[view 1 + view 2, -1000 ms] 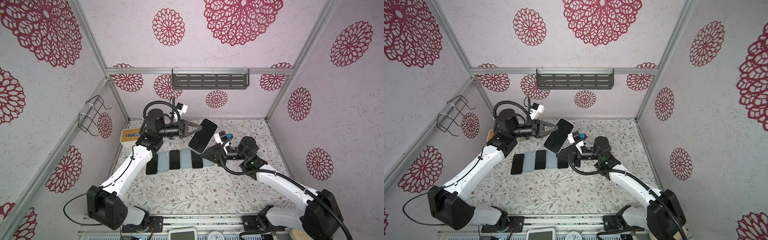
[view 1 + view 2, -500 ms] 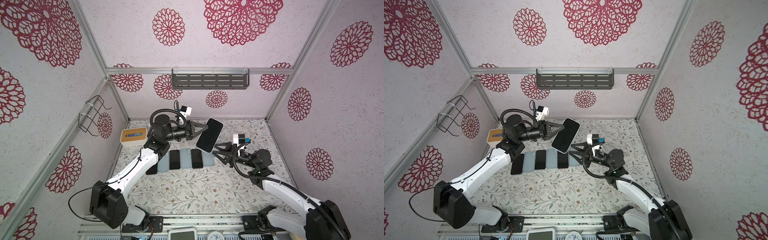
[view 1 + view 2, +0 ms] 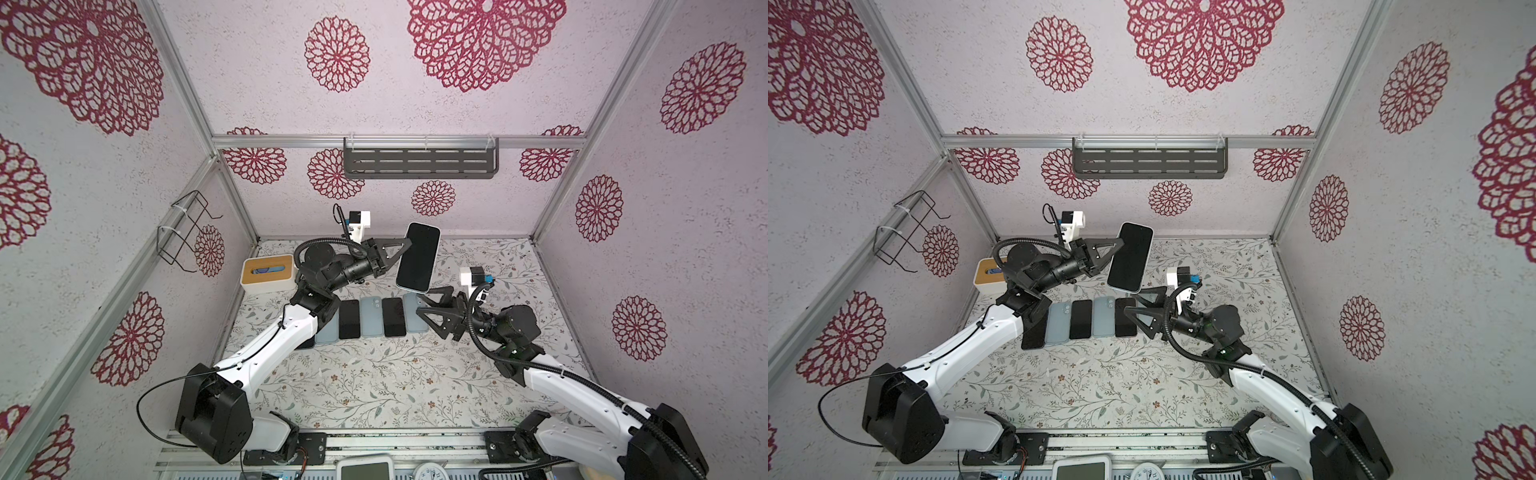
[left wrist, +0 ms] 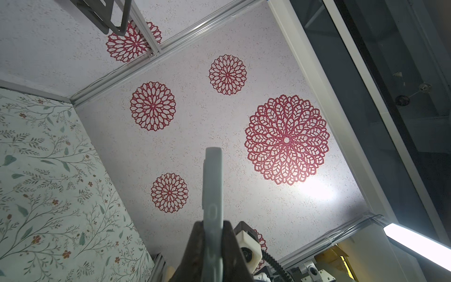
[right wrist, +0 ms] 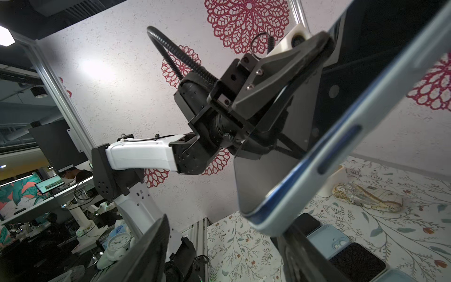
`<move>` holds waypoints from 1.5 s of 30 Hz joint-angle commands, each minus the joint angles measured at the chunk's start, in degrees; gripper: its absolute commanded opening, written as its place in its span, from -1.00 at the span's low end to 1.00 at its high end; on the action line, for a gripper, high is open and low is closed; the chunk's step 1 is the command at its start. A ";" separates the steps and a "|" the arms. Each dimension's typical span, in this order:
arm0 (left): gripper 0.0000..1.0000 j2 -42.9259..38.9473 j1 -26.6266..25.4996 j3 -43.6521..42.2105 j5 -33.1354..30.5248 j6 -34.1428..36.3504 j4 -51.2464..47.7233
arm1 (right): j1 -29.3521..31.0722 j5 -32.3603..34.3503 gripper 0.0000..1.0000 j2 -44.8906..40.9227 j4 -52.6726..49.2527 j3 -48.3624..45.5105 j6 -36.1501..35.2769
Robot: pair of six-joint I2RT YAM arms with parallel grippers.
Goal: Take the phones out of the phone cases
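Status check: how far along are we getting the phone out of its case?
Done: the cased phone is up off the table, pinched in the shut left gripper, above a row of phones and pale blue pieces. In hand: the right gripper hangs open under the phone's lower end. Left: in the right wrist view the pale case still wraps the phone's edge, so pulling them apart remains.
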 commanded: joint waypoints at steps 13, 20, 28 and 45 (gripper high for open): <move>-1.00 -1.63 -2.42 -0.40 -1.81 -0.97 6.87 | -3.17 1.41 0.41 4.57 11.28 0.82 8.75; -1.00 -1.35 -2.72 -0.95 -1.87 -1.90 8.97 | -4.54 1.21 0.38 5.74 14.08 0.20 10.85; -1.00 -1.28 -3.50 -0.68 -1.03 -1.86 9.86 | -6.63 1.21 0.34 8.06 18.80 -0.16 14.62; -1.00 1.12 -4.78 -3.00 -3.07 -1.13 8.20 | -8.84 0.34 -0.81 9.36 21.54 -0.69 22.21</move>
